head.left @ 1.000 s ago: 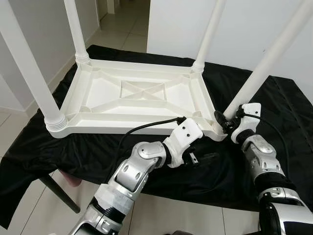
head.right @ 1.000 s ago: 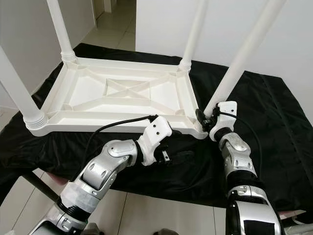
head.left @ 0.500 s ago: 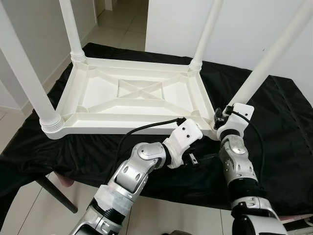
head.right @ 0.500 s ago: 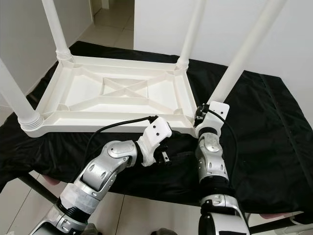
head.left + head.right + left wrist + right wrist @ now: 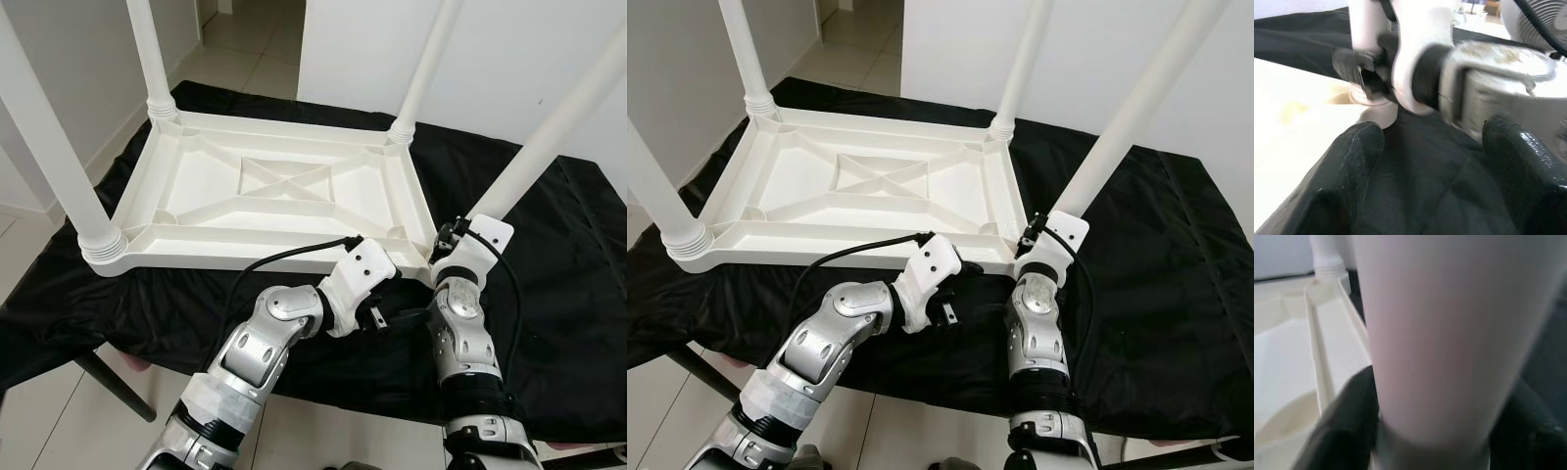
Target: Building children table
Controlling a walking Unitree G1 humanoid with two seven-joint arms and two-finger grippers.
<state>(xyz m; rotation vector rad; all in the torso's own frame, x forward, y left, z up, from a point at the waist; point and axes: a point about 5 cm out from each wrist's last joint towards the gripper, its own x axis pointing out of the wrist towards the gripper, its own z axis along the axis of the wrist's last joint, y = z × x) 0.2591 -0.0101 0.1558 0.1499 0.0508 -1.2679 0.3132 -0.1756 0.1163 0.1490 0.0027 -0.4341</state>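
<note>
The white plastic children's table (image 5: 274, 191) lies upside down on the black-draped desk (image 5: 578, 255), legs up for fitting. The right gripper (image 5: 446, 238) pinches the near-right white leg (image 5: 549, 132) at its socket, probably seating it. The left gripper (image 5: 377, 318) hovers alongside, fingers (image 5: 1354, 156) spread.

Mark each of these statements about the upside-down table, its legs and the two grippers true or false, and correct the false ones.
1. The white table lies upside down on a black cloth. True.
2. The right gripper is around the base of the near-right leg. True.
3. Only two legs are mounted. False: four legs stand up from the corners.
4. The left gripper clamps a leg. False: its fingers are spread over the cloth, holding nothing.
5. The cloth is red. False: black.
</note>
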